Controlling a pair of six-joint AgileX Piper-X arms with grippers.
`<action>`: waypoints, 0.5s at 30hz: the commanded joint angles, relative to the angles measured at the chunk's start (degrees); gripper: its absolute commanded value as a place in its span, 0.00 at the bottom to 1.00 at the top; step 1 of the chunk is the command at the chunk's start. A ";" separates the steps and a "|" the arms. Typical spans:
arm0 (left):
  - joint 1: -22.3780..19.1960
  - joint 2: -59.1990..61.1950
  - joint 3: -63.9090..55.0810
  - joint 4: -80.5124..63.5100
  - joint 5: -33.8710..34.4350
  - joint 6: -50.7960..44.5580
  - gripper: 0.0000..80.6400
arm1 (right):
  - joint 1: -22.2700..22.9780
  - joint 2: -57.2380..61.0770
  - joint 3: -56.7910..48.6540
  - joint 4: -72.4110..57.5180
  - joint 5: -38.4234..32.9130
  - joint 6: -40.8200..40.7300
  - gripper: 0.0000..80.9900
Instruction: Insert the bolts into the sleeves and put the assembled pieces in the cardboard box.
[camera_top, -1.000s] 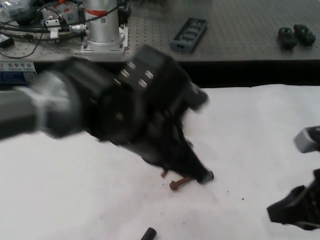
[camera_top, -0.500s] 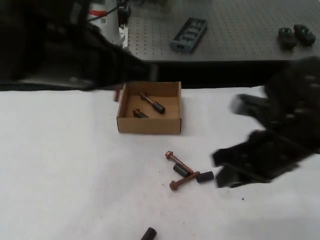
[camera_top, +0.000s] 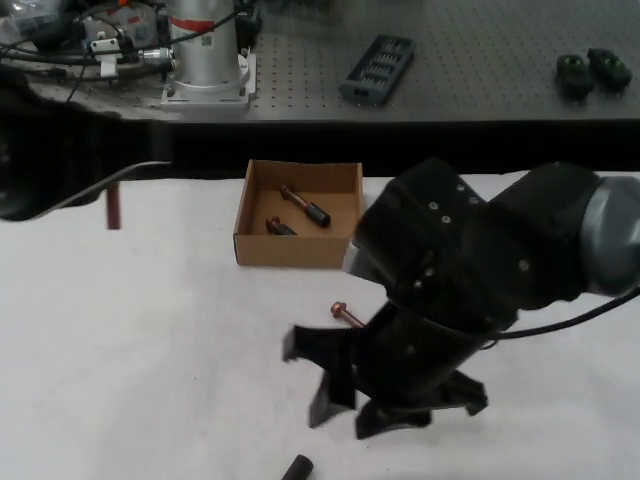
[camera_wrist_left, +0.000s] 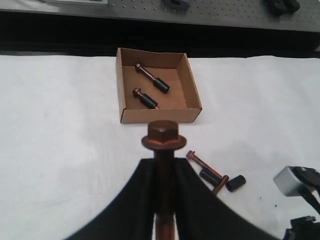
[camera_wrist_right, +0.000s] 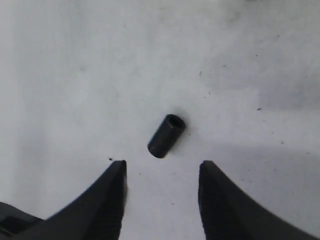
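My left gripper (camera_wrist_left: 163, 167) is shut on a copper bolt (camera_wrist_left: 163, 137), held head-up above the white cloth at the left; the same bolt (camera_top: 112, 208) shows in the high view. The cardboard box (camera_wrist_left: 160, 115) holds two assembled pieces (camera_wrist_left: 152, 80). In front of it lie two loose bolts (camera_wrist_left: 200, 161) and two black sleeves (camera_wrist_left: 235, 182). My right gripper (camera_wrist_right: 162, 172) is open, hanging just above another black sleeve (camera_wrist_right: 166, 136) that lies on the cloth near the front edge (camera_top: 296, 467). The right arm (camera_top: 470, 270) hides most of the loose parts.
Behind the white cloth (camera_top: 150, 350) runs a perforated bench with a metal post (camera_top: 205, 50), a blue-grey rack (camera_top: 378, 65) and two small black and green parts (camera_top: 592, 70). The cardboard box (camera_top: 300, 250) stands at the cloth's far middle.
The left arm has pulled away to the left, carrying a bolt. The right arm has swung in from the right to the front middle, over the loose parts.
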 joint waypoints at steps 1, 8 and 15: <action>0.20 -4.88 0.60 0.96 0.10 -1.95 0.01 | 0.29 0.57 -0.58 -1.82 0.11 3.35 0.42; 1.64 -8.04 0.60 3.11 -0.37 -1.95 0.01 | 4.53 5.08 -0.58 -2.40 -0.59 14.39 0.42; 3.00 -8.35 0.60 5.87 0.69 -0.80 0.01 | 5.82 6.79 -0.58 -1.13 1.17 22.67 0.42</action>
